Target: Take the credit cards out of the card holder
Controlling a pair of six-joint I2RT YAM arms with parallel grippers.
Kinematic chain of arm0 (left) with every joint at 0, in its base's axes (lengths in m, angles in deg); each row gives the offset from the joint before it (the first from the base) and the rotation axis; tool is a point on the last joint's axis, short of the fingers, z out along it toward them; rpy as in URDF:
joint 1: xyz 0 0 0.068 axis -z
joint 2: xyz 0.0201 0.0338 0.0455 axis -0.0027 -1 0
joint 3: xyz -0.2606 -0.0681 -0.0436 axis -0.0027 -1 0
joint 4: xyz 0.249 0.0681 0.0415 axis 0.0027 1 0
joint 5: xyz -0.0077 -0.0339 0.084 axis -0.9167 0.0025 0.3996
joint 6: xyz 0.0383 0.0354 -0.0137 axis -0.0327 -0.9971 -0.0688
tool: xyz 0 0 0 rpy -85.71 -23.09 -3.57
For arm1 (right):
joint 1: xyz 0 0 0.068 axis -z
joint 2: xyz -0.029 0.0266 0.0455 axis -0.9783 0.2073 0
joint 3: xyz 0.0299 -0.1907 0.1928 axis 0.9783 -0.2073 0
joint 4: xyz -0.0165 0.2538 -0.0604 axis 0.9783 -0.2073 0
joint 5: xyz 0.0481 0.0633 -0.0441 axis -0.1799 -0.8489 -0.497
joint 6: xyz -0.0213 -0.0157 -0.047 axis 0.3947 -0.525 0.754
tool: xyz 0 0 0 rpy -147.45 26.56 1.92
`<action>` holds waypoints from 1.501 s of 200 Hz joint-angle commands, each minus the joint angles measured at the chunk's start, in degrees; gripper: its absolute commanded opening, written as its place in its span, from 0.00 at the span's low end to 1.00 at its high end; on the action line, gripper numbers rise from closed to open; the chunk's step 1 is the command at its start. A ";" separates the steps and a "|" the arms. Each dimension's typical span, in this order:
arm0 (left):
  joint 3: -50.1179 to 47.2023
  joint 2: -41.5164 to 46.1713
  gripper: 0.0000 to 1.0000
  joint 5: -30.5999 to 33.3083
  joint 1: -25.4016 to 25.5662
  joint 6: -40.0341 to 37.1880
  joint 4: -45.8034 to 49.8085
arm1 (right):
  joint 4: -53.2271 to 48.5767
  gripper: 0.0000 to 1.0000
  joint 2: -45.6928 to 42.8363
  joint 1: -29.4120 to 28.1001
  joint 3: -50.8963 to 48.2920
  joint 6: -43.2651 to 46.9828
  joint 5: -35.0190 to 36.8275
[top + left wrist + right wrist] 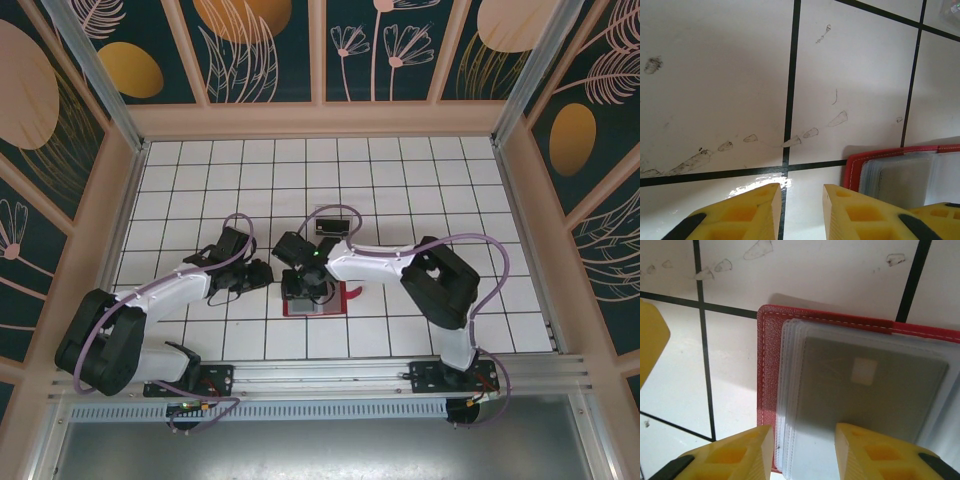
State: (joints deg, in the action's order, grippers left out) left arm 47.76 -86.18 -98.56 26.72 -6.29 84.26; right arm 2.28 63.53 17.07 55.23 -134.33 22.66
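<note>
From the top external view, the small red folding card holder point(318, 303) lies open on the white tiled worktop point(420, 180), just ahead of the arm bases. The right gripper point(303, 288) hangs directly over it and hides much of it. The left gripper point(262, 276) sits just beside its left edge, over bare tile.

In the left wrist view, the likely trouble is that nothing pins the holder, so a pull on a card could drag or lift the whole thing. The left gripper point(801, 195) has its yellow jaws narrowly parted, with only tile between them. The card holder point(900, 172) lies just to their right, its red corner apart from them.

In the right wrist view, a second risk shows. A flat grey credit card point(875, 400) with a pale square on it sits inside the top one of a stack of clear plastic sleeves point(790, 390). It offers little edge to pinch, so the jaws may catch sleeve and card together, or slip off. The right gripper point(804, 435) has its jaws moderately apart and grips nothing that I can see. The holder's near edge lies beneath them: the left jaw is over the sleeve edges and red border, the right jaw over the card.
</note>
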 commanded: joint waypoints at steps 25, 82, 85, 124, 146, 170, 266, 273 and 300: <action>-0.05 -0.40 0.29 0.00 -0.59 -1.70 0.36 | -3.87 0.39 0.30 -1.35 3.98 0.30 3.80; -0.12 -0.14 0.29 1.16 -0.86 -2.01 1.11 | 1.55 0.39 0.66 -1.27 2.98 0.09 0.34; -0.07 -0.15 0.29 1.13 -0.86 -2.05 1.15 | 1.68 0.39 0.78 -1.21 3.00 0.14 0.33; 0.00 0.08 0.29 2.09 -0.99 -2.29 1.77 | 2.72 0.39 1.88 -1.04 2.29 0.49 0.02; 0.11 0.08 0.29 2.79 -0.99 -2.49 2.20 | 4.44 0.39 2.17 -0.83 0.62 0.12 -0.62; 0.32 0.03 0.29 3.43 -1.03 -2.83 2.74 | 4.43 0.39 2.62 -0.82 -0.62 -0.41 -0.25; 0.52 0.24 0.29 3.59 -1.03 -3.03 3.17 | -0.22 0.40 -0.52 -0.91 -1.75 -1.40 3.56; 0.58 0.24 0.29 3.63 -1.03 -3.09 3.26 | -0.53 0.40 -0.65 -0.92 -1.79 -1.38 3.78; 0.67 0.35 0.29 3.62 -1.03 -3.09 3.49 | -1.75 0.41 -1.13 -0.92 -2.03 -1.37 4.77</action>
State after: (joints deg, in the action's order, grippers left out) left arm 47.76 -86.18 -95.67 25.97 -8.22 86.01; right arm 5.54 63.82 16.15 54.82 -134.86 24.11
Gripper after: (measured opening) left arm 0.287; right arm 0.405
